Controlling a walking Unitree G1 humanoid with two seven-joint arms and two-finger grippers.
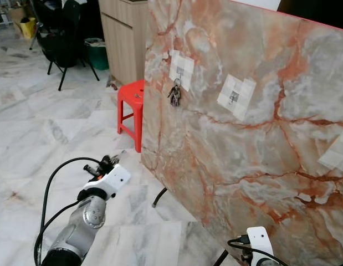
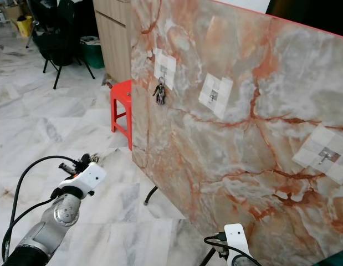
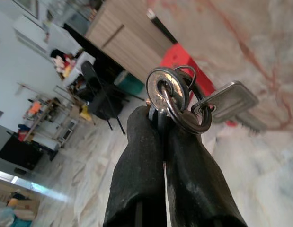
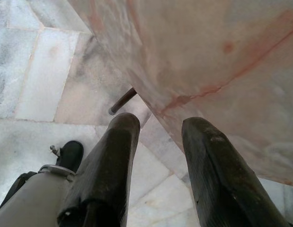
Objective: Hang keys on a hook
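My left gripper (image 3: pixel 161 124) is shut on a metal key ring (image 3: pixel 171 97) that carries a silver key (image 3: pixel 227 101). In the eye views this gripper (image 1: pixel 106 163) is held low over the floor, to the left of a tall marble-patterned board (image 1: pixel 243 138). The board bears white pads with small hooks. A bunch of keys (image 1: pixel 174 94) hangs from the leftmost hook (image 1: pixel 181 70). The middle hook (image 1: pixel 234 97) is bare, and so is a third hook (image 2: pixel 327 155) at the right. My right gripper (image 4: pixel 160 137) is open, low beside the board's foot.
A red plastic stool (image 1: pixel 131 97) stands behind the board's left edge. Further back are a wooden cabinet (image 1: pixel 122 33), a green bin (image 1: pixel 97 53) and a black chair (image 1: pixel 61 39). A dark stand leg (image 1: pixel 159 197) juts out under the board. Marble floor lies open to my left.
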